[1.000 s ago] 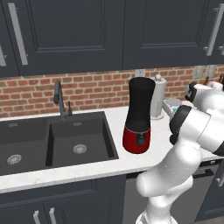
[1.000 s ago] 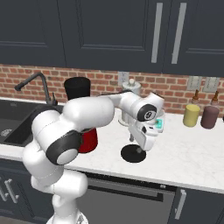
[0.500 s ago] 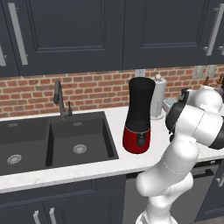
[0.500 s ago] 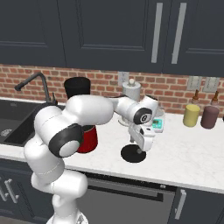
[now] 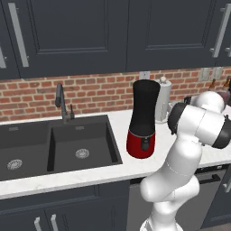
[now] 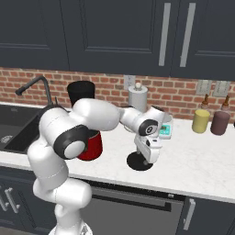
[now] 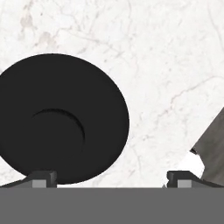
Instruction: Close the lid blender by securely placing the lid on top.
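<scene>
The hand (image 7: 109, 177) is hovering spread wide right over the lid (image 7: 57, 118), which is lying flat on the marble counter (image 7: 166, 65), well apart from the blender (image 5: 143, 118).

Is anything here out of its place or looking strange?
Yes: the lid lies flat on the white counter, apart from the blender, whose jar stands uncovered. The tool is open just above the lid. Nothing is spilled.
</scene>
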Motion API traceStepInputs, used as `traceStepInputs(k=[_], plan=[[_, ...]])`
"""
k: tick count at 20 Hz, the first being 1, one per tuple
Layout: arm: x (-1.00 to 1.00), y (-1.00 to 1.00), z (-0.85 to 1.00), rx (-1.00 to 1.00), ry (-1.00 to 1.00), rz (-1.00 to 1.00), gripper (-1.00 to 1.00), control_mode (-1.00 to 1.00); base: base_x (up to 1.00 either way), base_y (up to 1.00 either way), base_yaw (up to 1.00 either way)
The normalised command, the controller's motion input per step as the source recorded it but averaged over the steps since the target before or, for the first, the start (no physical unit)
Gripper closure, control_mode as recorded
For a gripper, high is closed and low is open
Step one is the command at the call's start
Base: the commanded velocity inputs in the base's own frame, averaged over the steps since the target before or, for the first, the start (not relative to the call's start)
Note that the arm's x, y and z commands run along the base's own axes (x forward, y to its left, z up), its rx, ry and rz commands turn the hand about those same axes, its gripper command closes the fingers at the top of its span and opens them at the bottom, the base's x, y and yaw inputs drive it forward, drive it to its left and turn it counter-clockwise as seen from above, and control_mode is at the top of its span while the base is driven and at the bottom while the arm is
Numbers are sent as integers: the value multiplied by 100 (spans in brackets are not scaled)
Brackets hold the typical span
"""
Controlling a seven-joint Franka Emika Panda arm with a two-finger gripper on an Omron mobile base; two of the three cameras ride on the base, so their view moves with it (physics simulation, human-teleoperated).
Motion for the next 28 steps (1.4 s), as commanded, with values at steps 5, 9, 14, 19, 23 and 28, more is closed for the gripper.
traceStepInputs(k=[5, 9, 14, 19, 23, 28], plan=[[18, 4, -15, 0, -6, 0, -100, -100, 0, 0, 0], [26, 6, -13, 0, -8, 0, -100, -100, 0, 0, 0], [20, 0, -16, 0, -9, 0, -100, -100, 0, 0, 0], [7, 0, -24, -2, -5, 0, -100, -100, 0, 0, 0], [0, 0, -28, -1, -1, 1, -100, -100, 0, 0, 0], [0, 0, -16, 0, 0, 1, -100, -100, 0, 0, 0]])
